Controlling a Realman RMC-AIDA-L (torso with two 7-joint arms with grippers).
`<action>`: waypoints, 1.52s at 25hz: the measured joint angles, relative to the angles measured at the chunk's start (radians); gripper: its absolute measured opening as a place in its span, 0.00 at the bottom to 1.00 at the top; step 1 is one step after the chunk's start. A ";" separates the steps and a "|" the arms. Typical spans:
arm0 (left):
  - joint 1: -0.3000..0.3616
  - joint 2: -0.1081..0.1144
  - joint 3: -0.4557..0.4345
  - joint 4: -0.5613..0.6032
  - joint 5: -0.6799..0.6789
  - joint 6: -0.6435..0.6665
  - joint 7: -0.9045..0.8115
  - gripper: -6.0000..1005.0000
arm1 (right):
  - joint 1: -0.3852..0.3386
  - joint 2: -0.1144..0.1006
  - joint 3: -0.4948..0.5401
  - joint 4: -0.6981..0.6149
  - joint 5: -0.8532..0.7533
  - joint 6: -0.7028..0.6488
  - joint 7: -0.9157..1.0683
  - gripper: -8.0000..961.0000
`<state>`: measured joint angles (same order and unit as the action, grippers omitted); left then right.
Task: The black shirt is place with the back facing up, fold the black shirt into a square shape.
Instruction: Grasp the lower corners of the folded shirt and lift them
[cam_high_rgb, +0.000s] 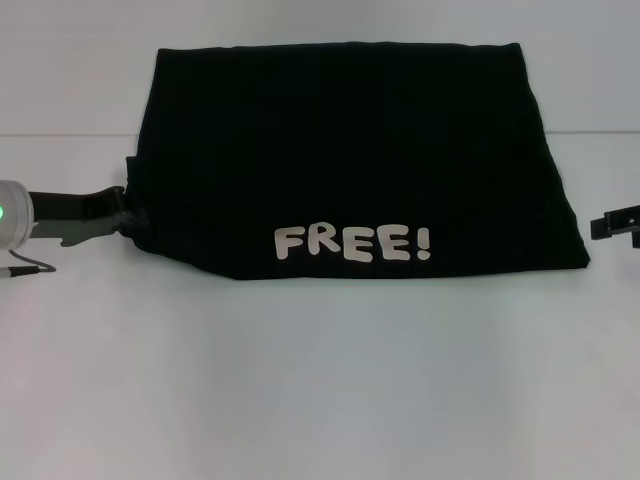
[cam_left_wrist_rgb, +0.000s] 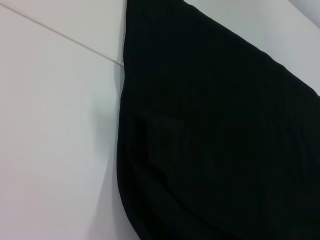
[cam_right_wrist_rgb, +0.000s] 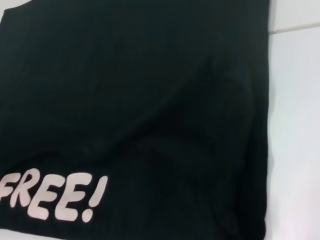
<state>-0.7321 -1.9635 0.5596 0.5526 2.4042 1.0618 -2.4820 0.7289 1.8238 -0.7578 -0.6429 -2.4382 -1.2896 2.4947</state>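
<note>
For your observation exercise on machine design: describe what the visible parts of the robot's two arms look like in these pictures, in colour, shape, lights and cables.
In the head view, the left arm ends in a rounded silver-white wrist casing with a small green light, and a thin grey cable trails below it. Its left gripper, beside the black shirt, is flat black angular metal. Only the tip of the right gripper shows: a black, blocky bracket. No markings are visible.
</note>
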 joint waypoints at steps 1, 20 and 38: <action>0.001 0.000 -0.001 0.000 -0.001 0.000 0.000 0.03 | 0.002 0.002 -0.001 0.003 -0.003 0.009 0.002 0.88; 0.010 -0.003 -0.004 -0.011 -0.002 -0.016 0.009 0.03 | 0.047 0.068 -0.005 0.063 -0.064 0.141 -0.032 0.78; 0.010 -0.011 -0.004 -0.011 -0.002 -0.016 0.009 0.03 | 0.052 0.130 -0.134 0.071 -0.068 0.285 -0.031 0.82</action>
<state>-0.7225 -1.9744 0.5553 0.5415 2.4021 1.0462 -2.4727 0.7807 1.9537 -0.8920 -0.5723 -2.5066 -1.0042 2.4640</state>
